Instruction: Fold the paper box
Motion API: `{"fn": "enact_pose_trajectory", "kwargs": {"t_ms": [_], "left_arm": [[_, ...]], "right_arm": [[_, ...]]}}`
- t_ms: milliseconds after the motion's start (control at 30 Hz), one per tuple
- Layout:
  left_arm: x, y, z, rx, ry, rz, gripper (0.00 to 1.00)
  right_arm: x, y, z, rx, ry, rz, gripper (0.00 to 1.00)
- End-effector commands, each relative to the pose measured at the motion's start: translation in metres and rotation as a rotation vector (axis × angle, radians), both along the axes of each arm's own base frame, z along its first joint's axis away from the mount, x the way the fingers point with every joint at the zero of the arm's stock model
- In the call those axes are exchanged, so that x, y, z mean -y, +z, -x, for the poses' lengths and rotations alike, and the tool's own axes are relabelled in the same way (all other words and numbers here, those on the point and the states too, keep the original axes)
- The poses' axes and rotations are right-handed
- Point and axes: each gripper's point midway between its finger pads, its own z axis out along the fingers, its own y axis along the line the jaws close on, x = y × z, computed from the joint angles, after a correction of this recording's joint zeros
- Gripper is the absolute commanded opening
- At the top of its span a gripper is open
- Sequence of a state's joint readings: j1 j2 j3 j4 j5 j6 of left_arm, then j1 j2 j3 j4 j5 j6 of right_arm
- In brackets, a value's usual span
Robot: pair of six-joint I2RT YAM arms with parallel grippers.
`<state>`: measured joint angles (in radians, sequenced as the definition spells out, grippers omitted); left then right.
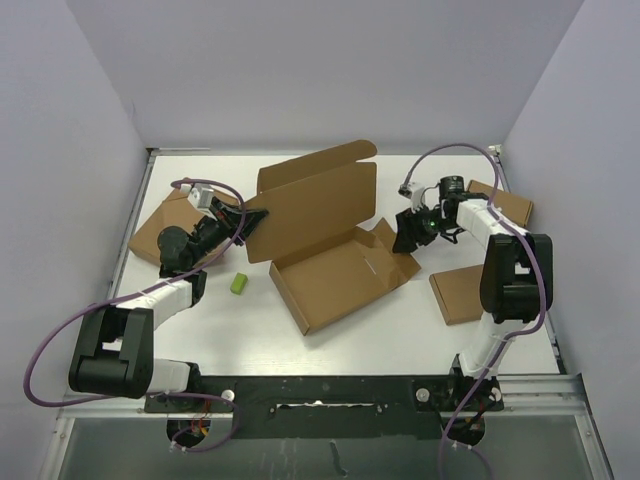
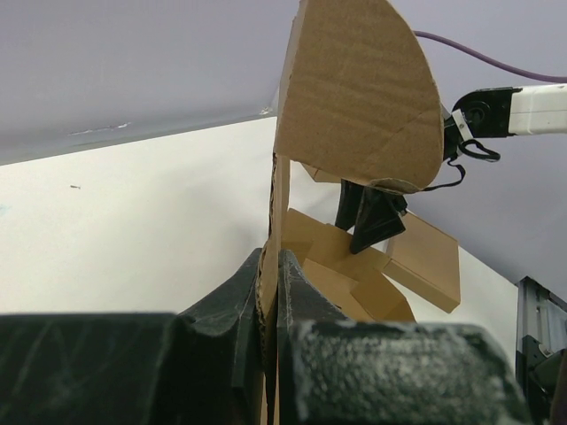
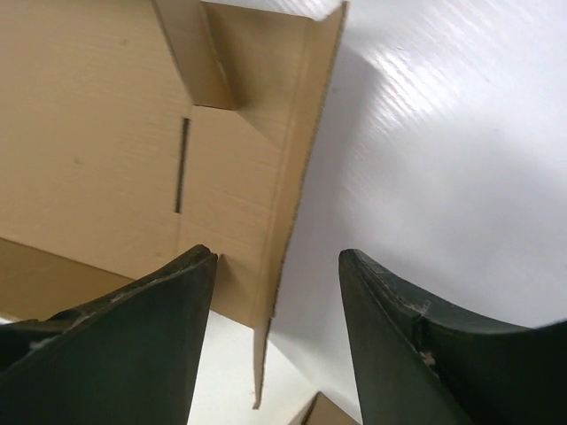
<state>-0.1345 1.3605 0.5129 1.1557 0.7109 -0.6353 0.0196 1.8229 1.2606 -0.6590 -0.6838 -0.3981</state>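
Now the plain brown die-cut cardboard mailer box lies in the middle of the white counter, lid raised. Your left jaws are clamped on the lid's left edge. Your right jaws gape empty astride the box's right wall. You look mid-way through the side-wall fold, so next fold that wall inward.

We are counting one paper box, one green block, and three smaller flat cardboard pieces: a left piece, a far right piece and a near right piece. We are also counting two grippers: the left gripper and the right gripper.
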Motion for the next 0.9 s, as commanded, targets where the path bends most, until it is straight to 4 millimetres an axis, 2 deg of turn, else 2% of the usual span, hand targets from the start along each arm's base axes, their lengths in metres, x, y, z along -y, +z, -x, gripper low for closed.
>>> {"fn": "enact_pose_trajectory", "kwargs": {"t_ms": [0,67,167,267,333,400,533,700,867], "left_arm": [[-0.004,0.036,0.009,0.128,0.006,0.022,0.00],[-0.004,0.037,0.009,0.128,0.008,0.023,0.00],[-0.004,0.037,0.009,0.128,0.010,0.026,0.00],[-0.005,0.036,0.008,0.121,0.015,0.025,0.00],[-0.004,0.036,0.007,0.118,0.013,0.023,0.00],[-0.004,0.037,0.006,0.118,0.012,0.024,0.00],[-0.003,0.044,0.003,0.125,0.013,0.028,0.00],[0.002,0.049,0.000,0.138,0.018,0.020,0.00],[0.006,0.045,-0.005,0.151,0.028,0.002,0.00]], "right_arm": [[0.019,0.017,-0.021,0.142,-0.024,0.113,0.57],[0.014,0.012,-0.017,0.116,-0.004,0.093,0.50],[0.006,0.012,-0.011,0.102,0.029,0.067,0.29],[0.002,0.033,-0.014,0.163,0.038,0.044,0.10],[0.001,0.052,-0.017,0.225,0.034,0.042,0.02],[-0.001,0.073,-0.021,0.293,0.027,0.052,0.00],[-0.017,0.104,-0.022,0.386,0.052,0.067,0.00],[-0.034,0.119,-0.021,0.481,0.103,0.150,0.00],[-0.046,0.120,-0.022,0.545,0.157,0.250,0.00]]}}
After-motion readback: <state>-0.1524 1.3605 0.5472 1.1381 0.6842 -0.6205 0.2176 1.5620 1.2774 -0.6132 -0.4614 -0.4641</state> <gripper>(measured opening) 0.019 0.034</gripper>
